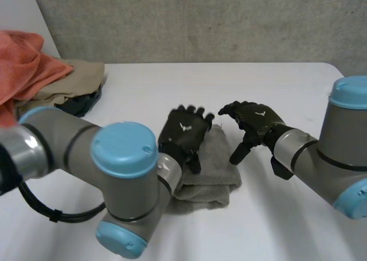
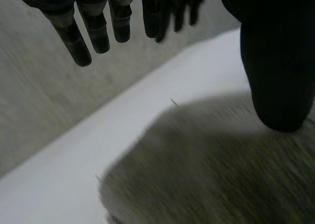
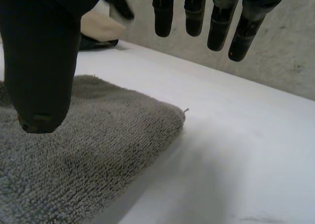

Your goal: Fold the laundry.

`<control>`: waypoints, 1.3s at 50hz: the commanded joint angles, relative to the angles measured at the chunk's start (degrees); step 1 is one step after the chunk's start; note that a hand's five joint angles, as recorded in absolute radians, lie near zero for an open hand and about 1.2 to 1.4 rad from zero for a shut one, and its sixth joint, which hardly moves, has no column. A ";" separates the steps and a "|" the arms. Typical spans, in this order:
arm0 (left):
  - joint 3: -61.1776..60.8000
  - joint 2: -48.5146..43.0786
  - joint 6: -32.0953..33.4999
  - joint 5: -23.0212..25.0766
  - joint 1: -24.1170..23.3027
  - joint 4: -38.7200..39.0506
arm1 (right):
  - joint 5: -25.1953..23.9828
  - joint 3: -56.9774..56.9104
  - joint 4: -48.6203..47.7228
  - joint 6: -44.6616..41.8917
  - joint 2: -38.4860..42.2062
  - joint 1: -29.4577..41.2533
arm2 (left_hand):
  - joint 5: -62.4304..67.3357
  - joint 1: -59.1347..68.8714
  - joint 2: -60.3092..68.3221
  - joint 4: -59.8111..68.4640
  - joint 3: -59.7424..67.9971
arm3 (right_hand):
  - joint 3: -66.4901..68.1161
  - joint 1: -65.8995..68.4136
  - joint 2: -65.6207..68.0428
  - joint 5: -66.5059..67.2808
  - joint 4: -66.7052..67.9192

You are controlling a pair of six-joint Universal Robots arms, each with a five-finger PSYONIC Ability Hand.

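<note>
2 empty hands, fingers loosely straight, hover at the towel (image 1: 213, 172) on the tabletop (image 1: 252, 232), left hand (image 1: 183, 133) over it, right hand (image 1: 252, 120) beside its far corner; I'd pinch both far corners evenly before folding.

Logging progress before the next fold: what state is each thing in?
Grey towel: folded, flat on the table.
Left hand: open, over the towel.
Right hand: open, at the towel's edge, holding nothing.
Orange cloth: crumpled, unfolded.
Beige cloth: crumpled, unfolded.

towel (image 3: 98, 150): grey looped terry, rough | table (image 3: 236, 135): white, smooth, matt
</note>
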 commanded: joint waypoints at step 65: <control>4.08 15.54 0.20 33.10 15.58 -16.39 | 2.98 12.09 -8.47 9.31 4.92 5.92 | -0.45 0.98 0.74 0.74 0.46 | -1.79 -1.37 -2.48 -3.69 -3.22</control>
